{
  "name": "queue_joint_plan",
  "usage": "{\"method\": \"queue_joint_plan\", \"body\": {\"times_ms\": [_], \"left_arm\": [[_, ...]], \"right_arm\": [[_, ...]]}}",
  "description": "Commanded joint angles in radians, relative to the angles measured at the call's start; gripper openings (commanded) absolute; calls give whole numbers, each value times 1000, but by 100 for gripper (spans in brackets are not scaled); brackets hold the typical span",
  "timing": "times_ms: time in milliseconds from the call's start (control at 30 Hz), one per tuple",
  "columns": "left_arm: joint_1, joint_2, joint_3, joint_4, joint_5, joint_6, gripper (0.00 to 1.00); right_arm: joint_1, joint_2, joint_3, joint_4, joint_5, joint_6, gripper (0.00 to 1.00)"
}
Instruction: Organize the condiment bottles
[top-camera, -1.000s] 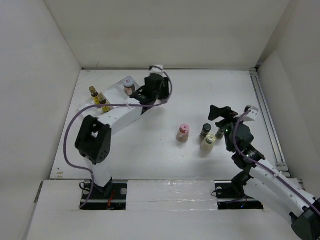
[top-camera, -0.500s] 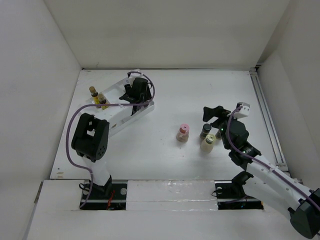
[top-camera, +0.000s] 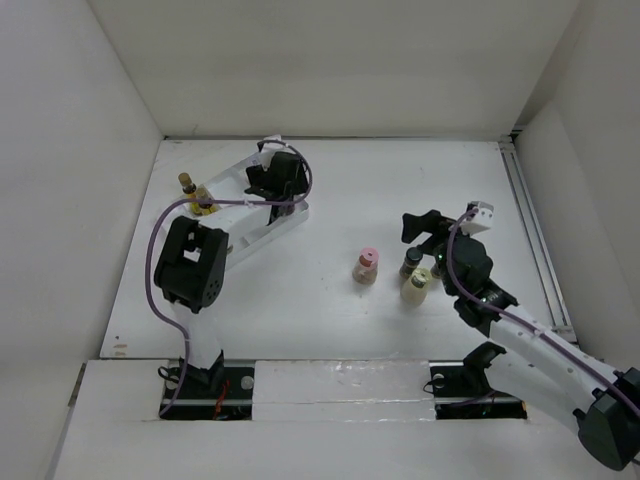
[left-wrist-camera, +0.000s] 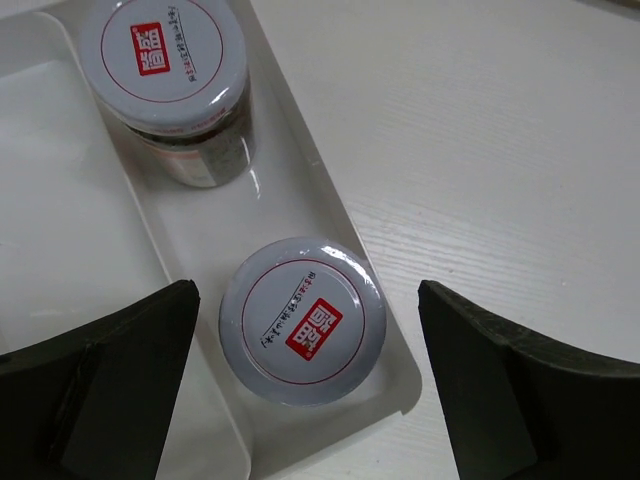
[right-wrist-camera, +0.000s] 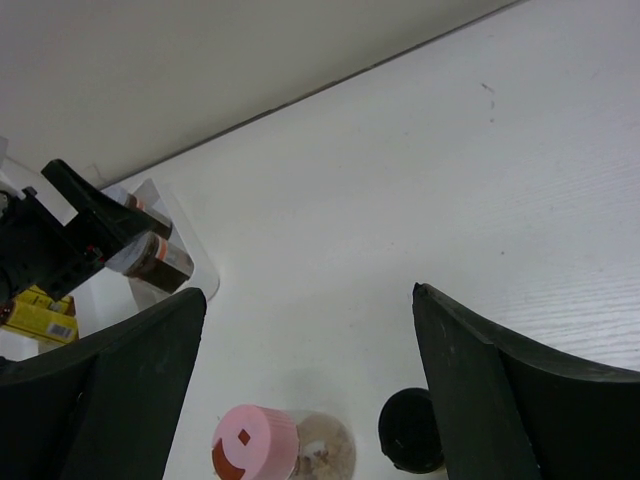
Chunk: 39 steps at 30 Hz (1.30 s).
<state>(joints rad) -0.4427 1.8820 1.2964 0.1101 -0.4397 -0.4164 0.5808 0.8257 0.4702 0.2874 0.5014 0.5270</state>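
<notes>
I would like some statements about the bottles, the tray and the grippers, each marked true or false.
1. Two silver-lidded jars stand in one compartment of the white tray. True.
2. The left gripper is clamped on the nearer jar. False: its jaws stand open, clear of the lid.
3. The pink-capped bottle lies in the tray. False: it stands on the table, outside it.
4. The right gripper is open. True.

The near jar lid (left-wrist-camera: 302, 320) and the far jar lid (left-wrist-camera: 163, 52) each had a red square with white Chinese characters. The smaller print beside it was too blurry to read.
</notes>
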Motion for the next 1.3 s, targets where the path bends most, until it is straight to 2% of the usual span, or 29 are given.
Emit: {"method": "queue_joint_plan", "body": {"times_ms": [0, 133, 200, 267, 367, 467, 567, 800, 1033, 1167, 1267], "left_arm": [[4, -131, 29, 54, 10, -10, 88], [-51, -254, 6, 54, 22, -1, 91], [-88, -293, -22, 54, 85, -1, 89], [-155, -334, -58, 24, 122, -1, 85], [-272, -368, -124, 13, 179, 37, 85], [-400, -379, -158, -24, 179, 79, 85], [-464, -388, -183, -44, 214, 90, 87], [-487, -318, -213, -32, 314, 79, 88], [-519, -206, -157, -33, 363, 79, 83], [-528, -181, -148, -33, 363, 79, 76], [-528, -169, -138, -33, 329, 79, 58]], "right_arm": [[-4, 9, 56, 56, -21, -13, 90], [-4, 29, 56, 56, -21, -13, 90], [-4, 29, 56, 56, -8, -13, 90], [-4, 7, 56, 56, 15, -13, 90], [-13, -14, 47, 46, 63, -13, 90], [-13, -14, 47, 45, 85, -13, 90], [-22, -14, 47, 36, 69, -13, 90], [-41, -23, 47, 27, 46, -2, 90], [-61, -23, 47, 27, 37, -2, 90], [-61, -23, 47, 27, 23, -2, 90], [-61, -13, 47, 27, 10, -2, 89]]}}
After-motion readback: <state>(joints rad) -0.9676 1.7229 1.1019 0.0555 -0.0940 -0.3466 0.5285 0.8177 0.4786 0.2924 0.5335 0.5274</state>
